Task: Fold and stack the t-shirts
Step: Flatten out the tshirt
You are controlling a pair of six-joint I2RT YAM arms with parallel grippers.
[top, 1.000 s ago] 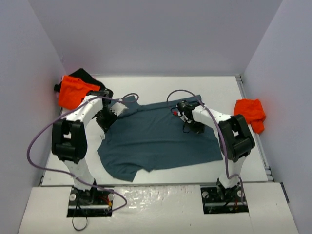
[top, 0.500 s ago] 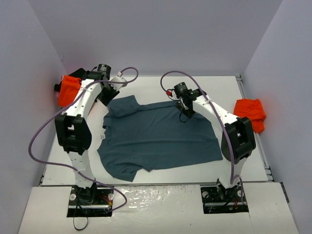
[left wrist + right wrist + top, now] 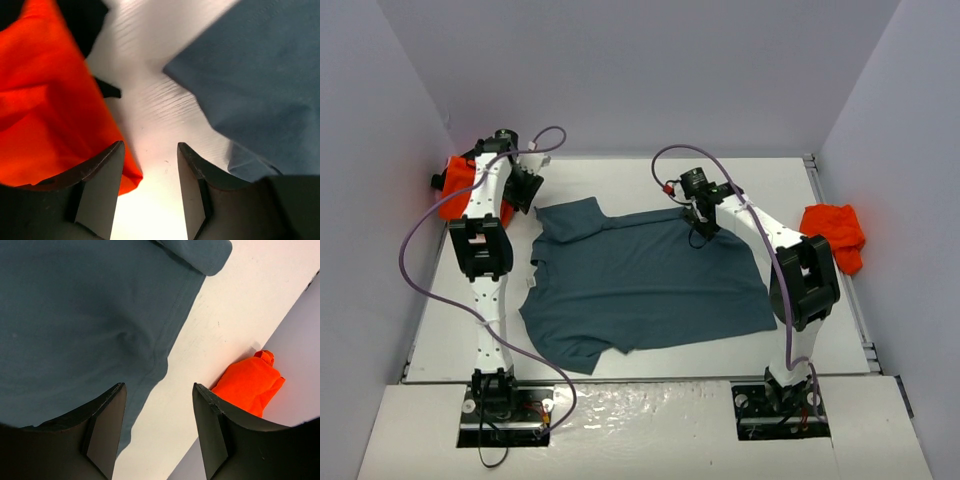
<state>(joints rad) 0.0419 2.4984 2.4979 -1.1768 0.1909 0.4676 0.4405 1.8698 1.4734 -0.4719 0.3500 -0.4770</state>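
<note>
A dark blue-grey t-shirt (image 3: 640, 280) lies spread flat on the white table (image 3: 770, 185), collar to the left. One crumpled orange shirt (image 3: 455, 185) lies at the far left, another (image 3: 833, 235) at the right edge. My left gripper (image 3: 525, 185) is open and empty over bare table, between the orange shirt (image 3: 45, 100) and the blue shirt's sleeve (image 3: 255, 85). My right gripper (image 3: 700, 225) is open and empty above the blue shirt's far edge (image 3: 85, 315). An orange shirt (image 3: 250, 382) shows by the wall in the right wrist view.
Grey walls close in the table on the left, back and right. A raised rail (image 3: 812, 165) runs along the table's right side. Purple cables (image 3: 420, 240) loop off both arms.
</note>
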